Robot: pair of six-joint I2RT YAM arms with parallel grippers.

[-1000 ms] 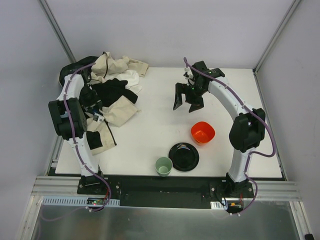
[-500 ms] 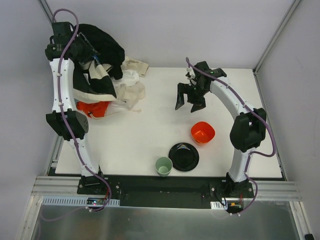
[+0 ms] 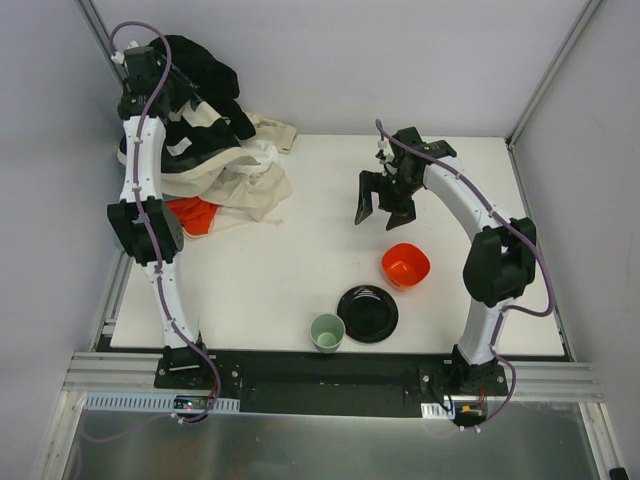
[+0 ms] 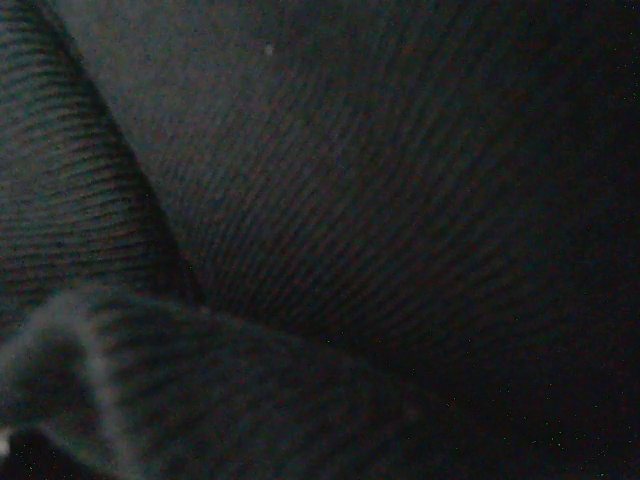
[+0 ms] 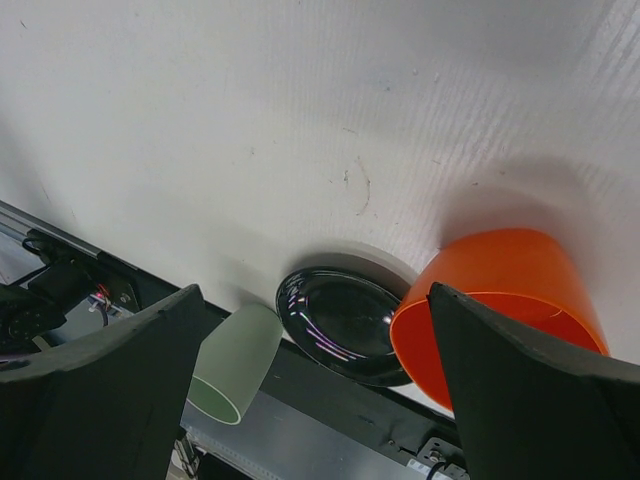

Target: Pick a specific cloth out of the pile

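Bowl (image 3: 405, 265) and cup (image 3: 327, 331) sit upright; crumpled orange-red cloth (image 3: 190, 215) peeks from under pile (image 3: 238, 172). Right claw (image 3: 383, 210) apart; left claw (image 3: 158, 92) smothered in fabric, state unclear.

High-raised left arm (image 3: 140, 170); right gripper (image 3: 381, 212) spread wide, hovering.

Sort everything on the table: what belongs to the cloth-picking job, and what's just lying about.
Job in hand:
orange-red cloth
pile of fabrics

Lying about:
orange bowl
black plate
pale green cup
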